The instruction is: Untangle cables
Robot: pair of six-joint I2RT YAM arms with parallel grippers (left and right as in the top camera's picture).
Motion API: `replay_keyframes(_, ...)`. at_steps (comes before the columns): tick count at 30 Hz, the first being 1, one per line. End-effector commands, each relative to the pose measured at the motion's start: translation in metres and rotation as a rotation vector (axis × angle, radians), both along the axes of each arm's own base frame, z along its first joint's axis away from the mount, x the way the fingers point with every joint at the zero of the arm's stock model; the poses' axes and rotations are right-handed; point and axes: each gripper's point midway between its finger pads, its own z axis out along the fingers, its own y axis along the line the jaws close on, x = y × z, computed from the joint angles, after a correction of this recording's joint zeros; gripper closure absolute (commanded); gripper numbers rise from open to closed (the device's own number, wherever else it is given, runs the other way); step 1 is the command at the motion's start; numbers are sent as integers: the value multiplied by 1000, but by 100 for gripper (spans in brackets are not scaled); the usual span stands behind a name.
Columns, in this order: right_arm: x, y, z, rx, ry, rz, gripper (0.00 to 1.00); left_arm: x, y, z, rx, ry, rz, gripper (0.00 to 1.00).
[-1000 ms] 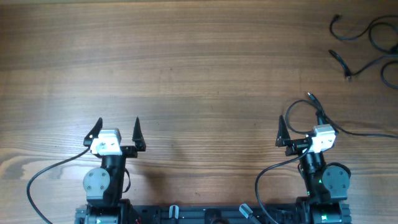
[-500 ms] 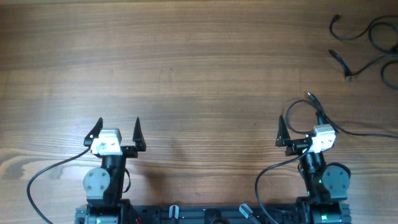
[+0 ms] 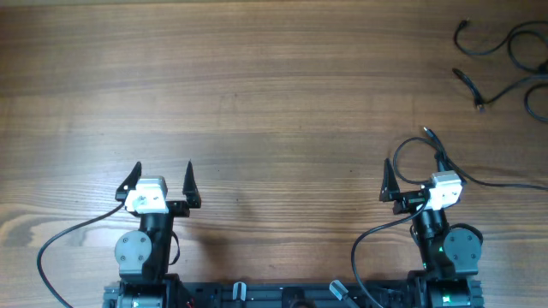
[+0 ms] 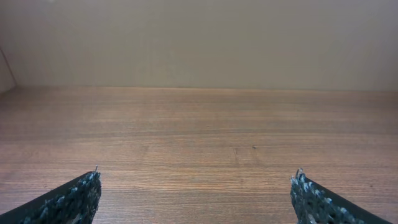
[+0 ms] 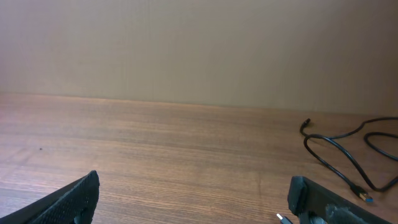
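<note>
A wooden tabletop (image 3: 274, 94) of brown grain running from nine to three o'clock fills the overhead view. In both wrist views a plain beige wall (image 4: 199, 37) rises at twelve o'clock.

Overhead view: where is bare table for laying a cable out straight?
Everything from the left gripper across the middle and far-left table is bare wood. Crowded: the far-right corner, where the cables lie, and around the right gripper, where a strand loops.
</note>
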Motion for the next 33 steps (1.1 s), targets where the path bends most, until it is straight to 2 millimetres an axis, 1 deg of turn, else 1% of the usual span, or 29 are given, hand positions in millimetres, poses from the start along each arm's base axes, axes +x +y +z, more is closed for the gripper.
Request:
replay_keyframes(1, 1, -3, -1, -8, 3, -14, 0, 0, -3, -1, 19, -1, -15, 0)
replay_keyframes(33, 1, -1, -3, -3, 12, -4, 0, 0, -3, -1, 19, -1, -15, 0)
